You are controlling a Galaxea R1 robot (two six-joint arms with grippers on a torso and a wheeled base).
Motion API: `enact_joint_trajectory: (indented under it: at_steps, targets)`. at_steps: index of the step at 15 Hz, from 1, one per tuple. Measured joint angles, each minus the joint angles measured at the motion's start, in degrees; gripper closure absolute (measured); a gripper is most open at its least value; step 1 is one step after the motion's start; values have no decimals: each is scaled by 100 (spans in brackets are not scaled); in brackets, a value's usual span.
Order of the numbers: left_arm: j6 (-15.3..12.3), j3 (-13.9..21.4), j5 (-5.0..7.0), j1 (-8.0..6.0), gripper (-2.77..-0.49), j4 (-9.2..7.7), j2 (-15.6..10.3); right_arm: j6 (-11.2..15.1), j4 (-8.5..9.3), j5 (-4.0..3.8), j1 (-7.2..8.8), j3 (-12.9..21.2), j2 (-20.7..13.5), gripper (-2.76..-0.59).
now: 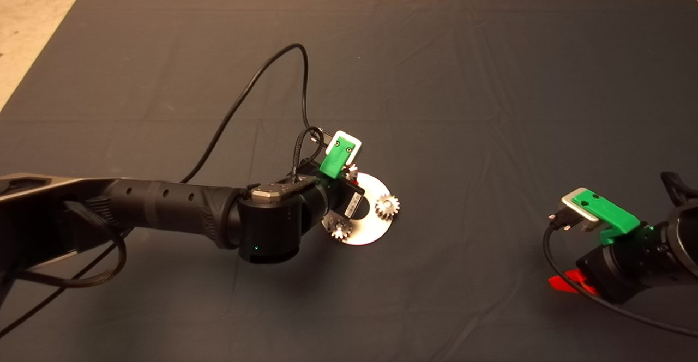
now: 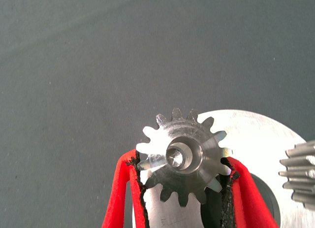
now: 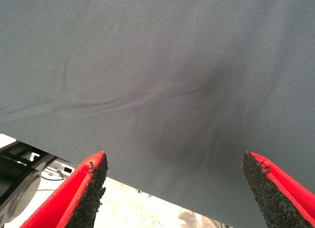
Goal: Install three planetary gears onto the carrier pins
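The round silver disc (image 1: 366,221) lies mid-mat. Two planetary gears sit on it, one at its right (image 1: 387,205) and one at its front left (image 1: 340,229). My left gripper (image 1: 344,170) is over the disc's far edge, shut on a third gear (image 2: 184,156), its red fingers (image 2: 120,193) on either side. A carrier pin tip (image 2: 174,157) shows inside that gear's bore. The disc (image 2: 256,139) and another gear (image 2: 300,171) show in the left wrist view. The other pins are hidden under gears. My right gripper (image 1: 567,284) waits at the lower right, open (image 3: 174,164).
A black cable (image 1: 256,84) loops up from the left arm over the mat's middle. The dark mat (image 1: 491,106) stretches wide around the disc. The right wrist view looks past the mat's edge (image 3: 123,186) at floor equipment.
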Motion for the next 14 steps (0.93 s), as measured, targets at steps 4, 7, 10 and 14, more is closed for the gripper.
enact_joint_trajectory:
  at_steps: [4, 7, 10, 14]
  targets:
    - [62, -42, -65, 0, -55, 39, 0, 0, 0, -1, 0, 0, 0, -203]
    - [169, -42, -77, 0, -55, 39, 0, 0, 0, 0, 0, 0, 0, -203]
    - [276, 81, 93, 0, -55, 8, 16, 0, 1, -1, 0, 1, 0, -203]
    - [299, 278, 408, 0, -55, -5, 77, 0, 0, 0, 0, 2, 0, -203]
